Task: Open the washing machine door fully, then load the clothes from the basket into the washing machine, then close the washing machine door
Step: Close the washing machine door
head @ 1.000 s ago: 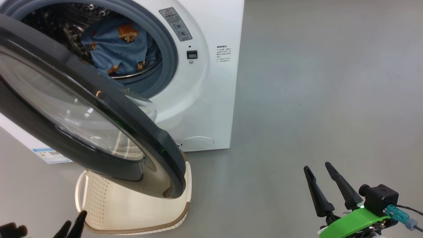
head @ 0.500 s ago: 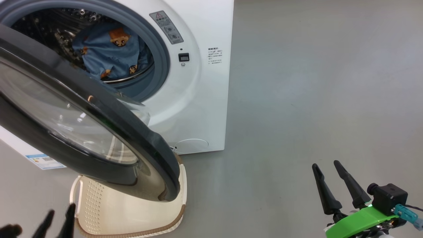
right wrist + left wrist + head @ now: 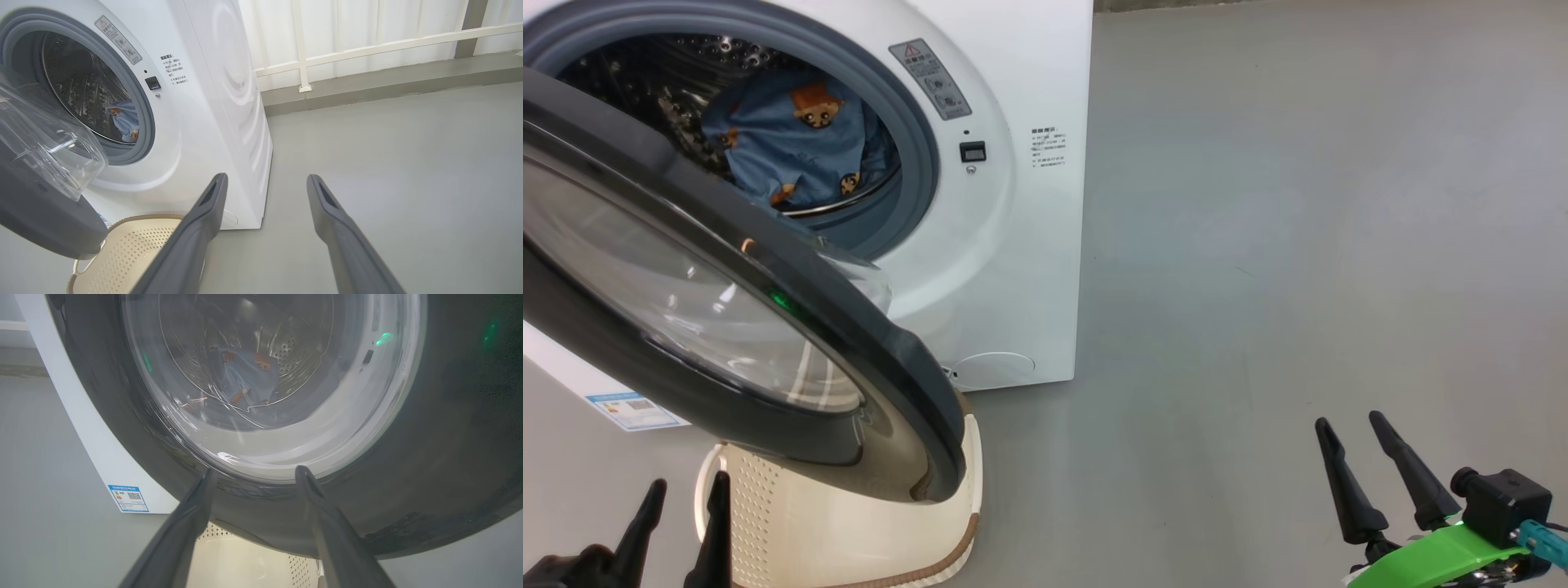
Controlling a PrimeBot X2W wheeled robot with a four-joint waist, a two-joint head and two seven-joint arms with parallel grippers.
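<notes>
- Jaws of the left gripper (image 3: 688, 483) stand wide apart with nothing between them, low at the near left of the head view, fingers pointing up toward the washing machine door (image 3: 711, 278).
- From the left wrist, the two dark fingertips reach the black lower rim of the door; whether they touch it cannot be told.
- The right gripper (image 3: 1349, 423) is likewise spread and empty, low at the near right above bare grey floor (image 3: 1298, 245), well apart from the machine, with a green mount (image 3: 1429, 557) behind its fingers.
- The door hangs partly open, swung out from the left side of the opening, its clear glass bowl bulging back toward the drum (image 3: 686, 90).
- The basket (image 3: 849, 523) sits on the floor directly beneath the door's lower edge and just in front of the washing machine (image 3: 1013, 245), brown rim showing, perforated cream walls partly hidden by the door.
- The clothes (image 3: 792, 139), light-blue fabric with orange-brown figures, lie bunched inside the perforated steel drum, behind the grey gasket (image 3: 915, 147); through the door's glass they show in the left wrist view too.
- A small blue label (image 3: 629, 408) marks the machine's lower front, left of the basket.
- Beyond the washer's side, the right wrist view takes in a white railed wall (image 3: 367, 45) above a grey step.
</notes>
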